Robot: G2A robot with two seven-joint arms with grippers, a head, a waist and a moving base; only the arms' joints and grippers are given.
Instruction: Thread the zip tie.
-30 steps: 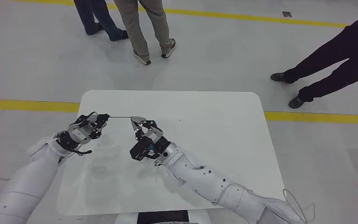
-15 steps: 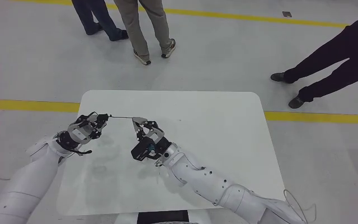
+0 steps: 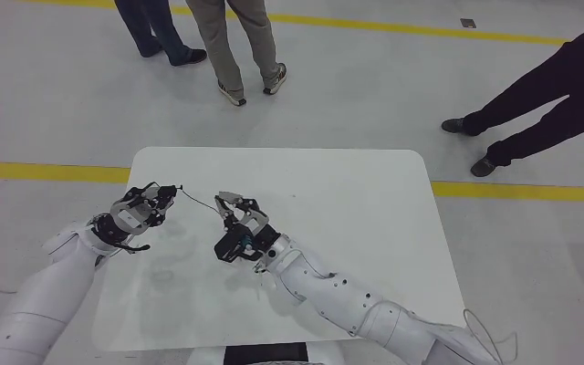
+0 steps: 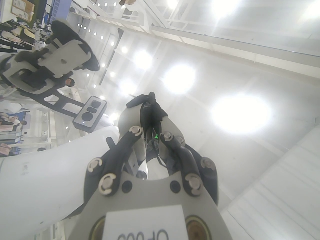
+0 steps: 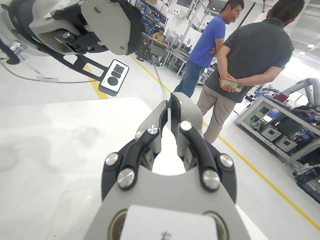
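Held the zip tie up in the air over the bench, between the two arms, not touching the top. Pinched one end in the left end effector, fingers shut tight on it. Let go of the other end with the right end effector, pads parted with nothing between them.

A second ago, stretched the tie flat and straight from one end effector to the other. Now it slanted: left end farther out over the bench, right end nearer the near edge. Opened the right end effector nearly in place, and the freed end of the tie swung toward the near side of the bench. Kept the left end effector in the same spot. Went slack, with a bend seen from above.

Meant, most likely, to let go of the tie with the right end effector. Looked like the strap sprang to a slant once the right end effector let it go. Could not tell the head end from the tip end; too small to see. Made no loop yet, so left the threading itself still to do. Needed care next: a thin, bendy strap, easy to slip from the pads or to bend the wrong way if pulled too hard.
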